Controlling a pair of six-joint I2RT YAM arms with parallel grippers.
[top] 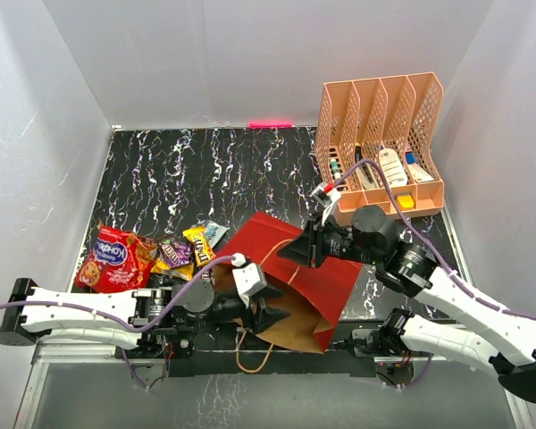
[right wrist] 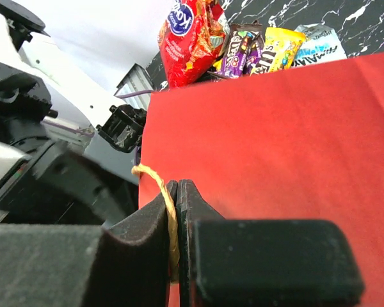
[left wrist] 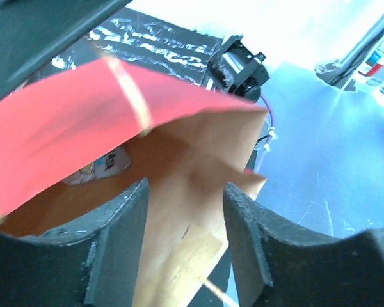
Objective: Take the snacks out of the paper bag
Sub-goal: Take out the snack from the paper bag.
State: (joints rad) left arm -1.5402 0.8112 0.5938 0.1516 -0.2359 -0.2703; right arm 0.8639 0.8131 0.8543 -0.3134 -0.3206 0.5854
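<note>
Snacks [top: 174,253] mostly lie out on the surface [top: 179,179] at the left: the red bag [top: 116,257], with small packets [top: 201,241] just right of it. By that showing the job is largely done but not finished.

The left end effector [top: 268,308] sits at the mouth of the paper bag [top: 322,273], its jaws half open and holding nothing. The paper bag lies on its side at near centre, mouth toward the near edge. The right end effector [top: 297,250] is at the bag's upper side, jaws closed tight on the cord handle [right wrist: 171,217], apparently lifting that wall to keep the mouth open.

Only the left wrist view looks far inside: a pale packet [left wrist: 105,165] lies deep in the bag, so at least one snack is left to fetch. Whether more hide behind it I cannot tell. The top view shows only part of the interior, and the right wrist view alone shows the pinch on the cord.
</note>
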